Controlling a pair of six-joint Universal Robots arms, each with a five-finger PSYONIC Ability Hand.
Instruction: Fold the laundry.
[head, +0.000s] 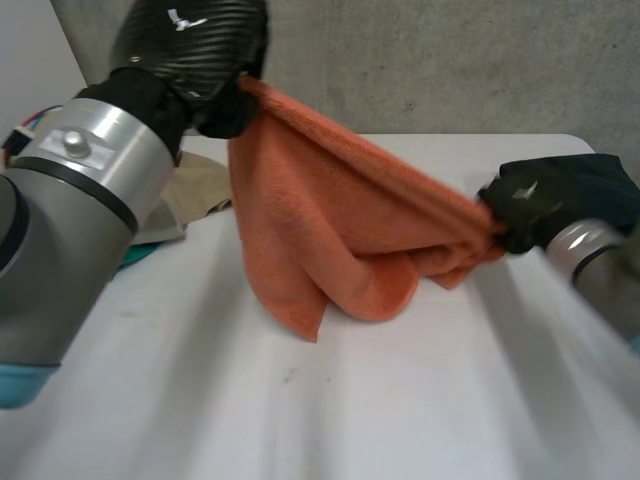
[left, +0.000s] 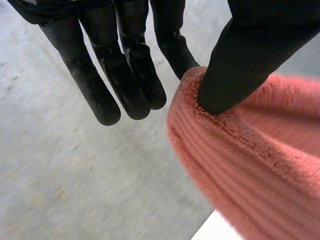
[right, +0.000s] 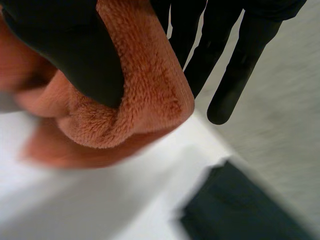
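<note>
- White table (head: 300, 420) stands before a grey wall (head: 450, 60); a beige cloth (head: 195, 190) lies far left.
- We see the orange towel (head: 330, 230) stretched between both hands, its middle sagging toward the table.
- Left hand (head: 215, 95), raised at left, pinches one towel end between thumb and finger.
- Right hand (head: 545, 195), lower at right, pinches the other end likewise.

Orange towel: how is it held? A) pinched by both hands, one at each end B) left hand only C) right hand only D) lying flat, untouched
A: the left hand pinches one end of the orange towel, the right hand the other, cloth sagging between.
</note>
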